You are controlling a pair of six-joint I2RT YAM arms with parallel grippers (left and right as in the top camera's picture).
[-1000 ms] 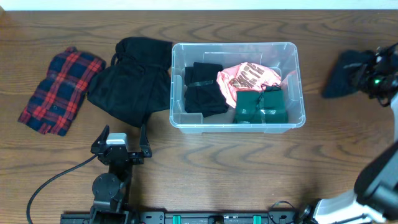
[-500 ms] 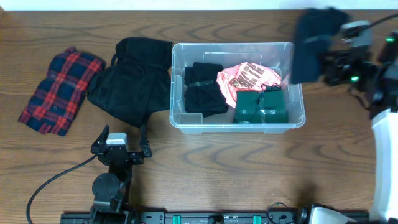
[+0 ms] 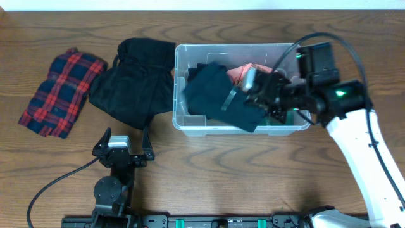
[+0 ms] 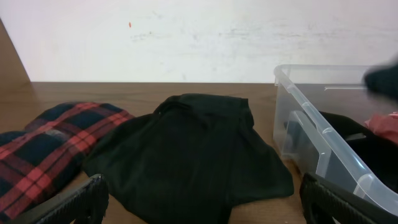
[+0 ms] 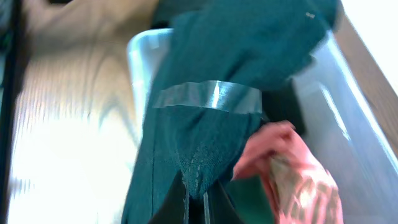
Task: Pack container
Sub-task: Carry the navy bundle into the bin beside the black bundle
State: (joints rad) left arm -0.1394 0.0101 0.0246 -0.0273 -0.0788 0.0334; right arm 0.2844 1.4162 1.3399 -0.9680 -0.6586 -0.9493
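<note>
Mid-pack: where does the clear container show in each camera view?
Overhead: container centre-right, right of the black garment.
Left wrist: right edge, the far left corner showing.
Right wrist: rim at upper left, partly hidden by the dark garment.
Shared landmark: the pink garment inside it.

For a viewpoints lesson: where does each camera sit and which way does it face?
Overhead: above the table, facing down on the bin; left arm, right arm show.
Left wrist: low by the table, facing across black cloth to the bin; left pincer open.
Right wrist: over the bin, facing down; right pincer gripping bundle.
Shared: bin.
</note>
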